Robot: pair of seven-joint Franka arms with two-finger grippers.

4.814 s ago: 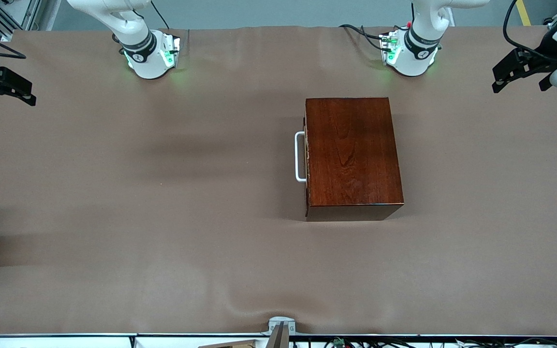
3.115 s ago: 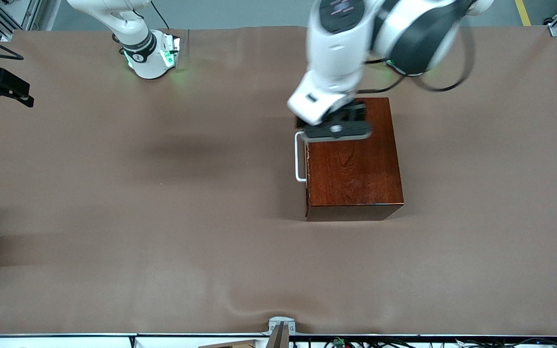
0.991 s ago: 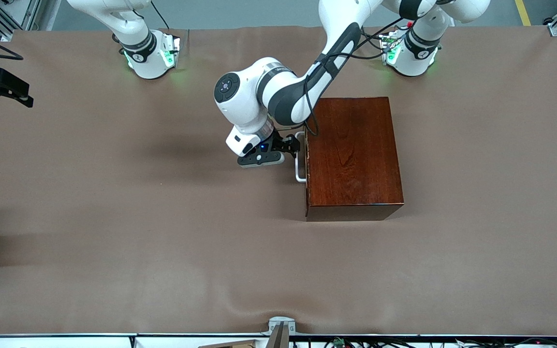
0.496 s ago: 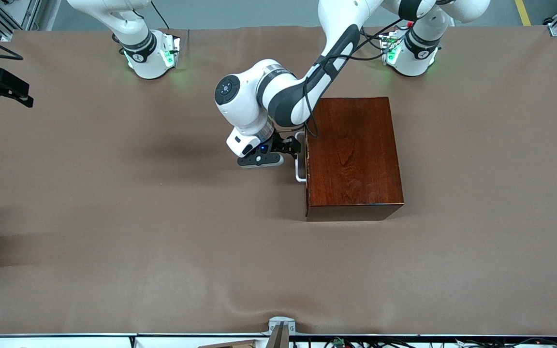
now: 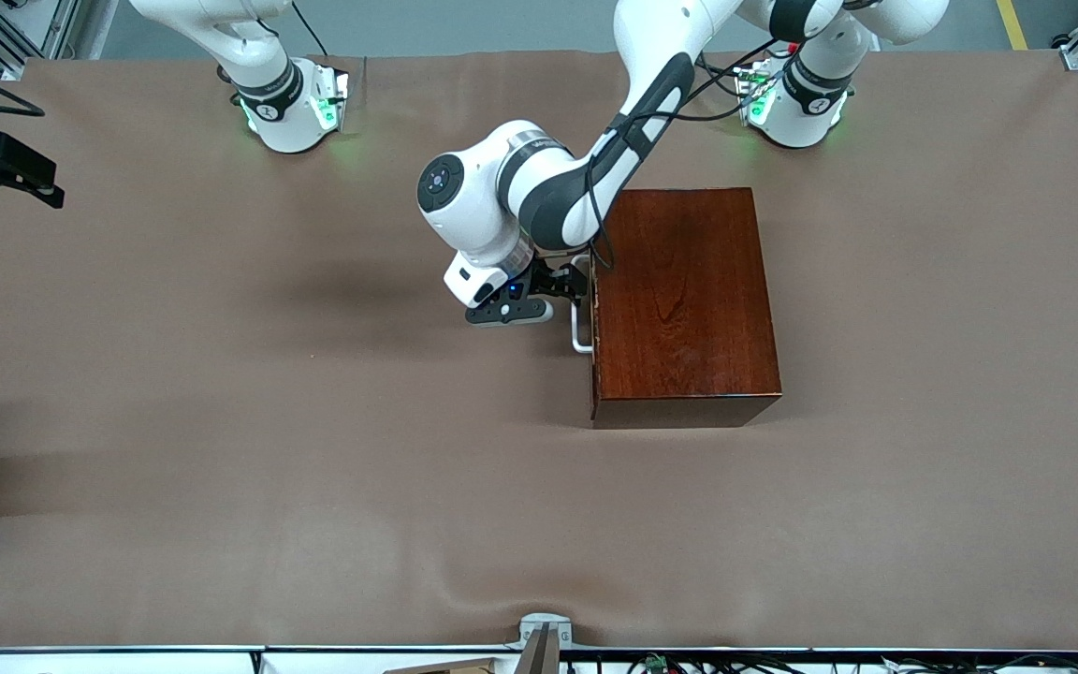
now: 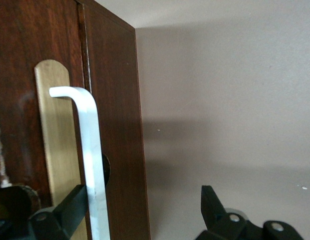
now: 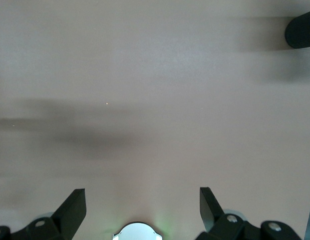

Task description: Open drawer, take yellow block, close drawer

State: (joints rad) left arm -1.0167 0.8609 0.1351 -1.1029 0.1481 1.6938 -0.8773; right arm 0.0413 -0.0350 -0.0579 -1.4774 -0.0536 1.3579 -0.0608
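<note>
While the drawer [image 5: 592, 304] sits fully shut in the dark mahogany box [image 5: 684, 304], its front faces the right arm's end of the counter [image 5: 221, 421], and the box's long axis runs from the robots' bases toward the front camera. On that front a white loop handle [image 5: 579, 323] runs the same way as the box's long side, mounted over a brass-coloured plate [image 6: 54, 150] that shows in the left wrist view. With the drawer shut, nothing of its inside can be seen, and the yellow block is not visible in any view.

Reaching from its base across the box's corner, the left arm brings the left gripper [image 5: 569, 285] down to the drawer front, at the part of the handle farther from the front camera. Its jaws stand wide apart: in the left wrist view one finger [image 6: 69, 210] lies against the handle bar [image 6: 92, 165] on the drawer-front side, the second finger [image 6: 211, 205] is well clear over bare counter, so the bar is not clamped.

Waiting at the edge of the counter at its own end, the right gripper [image 5: 6, 168] hangs with its jaws spread wide and holds nothing; its wrist view shows bare brown counter [image 7: 155, 100] and, at the bottom edge, a white rounded thing between the fingers [image 7: 74, 205].

Between the box and the right arm's end the brown counter cover lies open, with only soft shadows on it.
</note>
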